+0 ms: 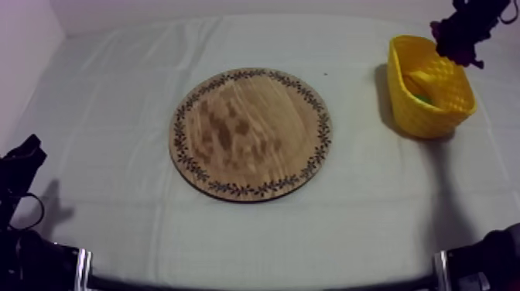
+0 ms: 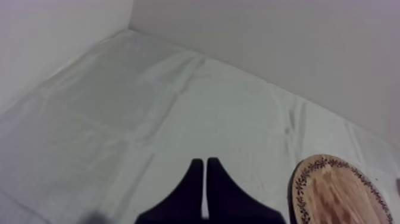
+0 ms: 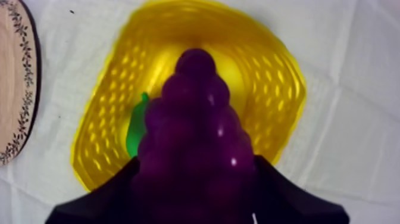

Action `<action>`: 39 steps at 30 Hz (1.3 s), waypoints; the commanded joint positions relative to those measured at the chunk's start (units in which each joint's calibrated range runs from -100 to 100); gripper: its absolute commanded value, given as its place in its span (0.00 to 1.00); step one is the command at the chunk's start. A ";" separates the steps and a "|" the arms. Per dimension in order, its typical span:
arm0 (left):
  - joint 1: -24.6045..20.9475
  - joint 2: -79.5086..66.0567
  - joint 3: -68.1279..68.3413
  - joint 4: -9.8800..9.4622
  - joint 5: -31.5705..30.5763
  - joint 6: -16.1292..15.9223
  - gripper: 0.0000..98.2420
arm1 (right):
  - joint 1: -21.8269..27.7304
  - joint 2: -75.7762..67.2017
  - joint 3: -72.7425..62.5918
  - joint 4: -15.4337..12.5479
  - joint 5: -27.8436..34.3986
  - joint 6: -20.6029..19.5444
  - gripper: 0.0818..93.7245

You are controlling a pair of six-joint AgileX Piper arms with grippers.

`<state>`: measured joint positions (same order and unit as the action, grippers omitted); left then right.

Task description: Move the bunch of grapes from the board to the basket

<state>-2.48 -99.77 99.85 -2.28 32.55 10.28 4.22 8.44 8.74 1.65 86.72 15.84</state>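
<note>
The purple bunch of grapes (image 3: 196, 131) hangs just above the yellow basket (image 1: 422, 116) near the tabletop's far right corner, the round wooden board (image 1: 251, 133) lying flat at its middle.

We are seeing a glossy, smooth plastic sheen on the bunch of grapes (image 3: 196, 137). The yellow basket (image 3: 277, 83) is looking like shiny perforated plastic. The wooden board (image 1: 251, 133) is showing matt, mottled grain. The cloth (image 1: 108, 193) over the bench is lying matt and creased. The left hand (image 2: 205, 164) is looking matt black.
</note>
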 commanded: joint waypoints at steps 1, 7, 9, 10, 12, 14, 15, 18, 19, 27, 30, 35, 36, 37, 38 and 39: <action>-0.01 0.03 0.04 0.01 0.03 0.00 0.00 | -0.01 1.36 0.33 -0.43 -0.28 0.03 0.38; -0.01 0.03 0.04 0.01 0.03 0.00 0.00 | -0.26 7.06 1.07 -1.23 -1.67 -0.31 0.44; -0.01 0.03 0.04 0.01 0.03 0.00 0.00 | -0.20 9.38 0.70 -1.45 -1.99 -0.59 0.49; -0.01 0.03 0.04 0.01 0.03 0.00 0.00 | -0.14 10.50 0.39 -1.54 -2.12 -0.72 0.53; -0.01 0.03 0.04 0.01 0.03 0.00 0.00 | -0.05 12.47 -0.44 -1.72 -2.29 -0.88 0.62; -0.01 0.03 0.04 0.01 0.03 0.00 0.00 | 0.07 13.89 -1.38 -1.85 -2.39 -1.01 0.70; -0.01 0.03 0.04 0.01 0.03 0.00 0.00 | 0.12 14.32 -1.74 -1.87 -2.45 -1.03 0.73; -0.01 0.03 0.04 0.01 0.03 0.00 0.00 | 0.19 14.44 -2.17 -1.77 -2.78 -0.94 0.77; -0.01 0.03 0.04 0.01 0.03 0.00 0.00 | 0.22 13.99 -2.02 -1.76 -2.90 -0.84 0.75; -0.01 0.03 0.04 0.01 0.03 0.00 0.00 | 1.59 2.07 3.07 -2.22 -4.32 1.85 0.43; -0.01 0.03 0.04 0.01 0.03 0.00 0.00 | 2.51 -5.15 7.17 -2.28 -6.05 3.19 0.36; -0.01 0.03 0.04 0.01 0.03 0.00 0.00 | 3.72 -18.38 18.47 -0.80 -13.40 2.40 0.17; -0.01 0.03 0.04 0.01 0.03 0.00 0.00 | 3.66 -21.15 21.36 -0.08 -15.51 1.57 0.12; -0.01 0.03 0.04 0.01 0.03 0.00 0.00 | 3.37 -23.96 24.45 0.93 -17.68 0.43 0.09; -0.01 0.03 0.04 0.01 0.03 0.00 0.00 | 2.72 -26.77 27.68 2.32 -19.89 -1.15 0.06; -0.01 0.03 0.04 0.01 0.03 0.00 0.00 | 1.81 -29.57 31.01 3.92 -22.08 -2.81 0.05</action>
<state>-2.48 -99.77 99.85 -2.28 32.55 10.28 7.21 -11.37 30.42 3.22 69.76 16.71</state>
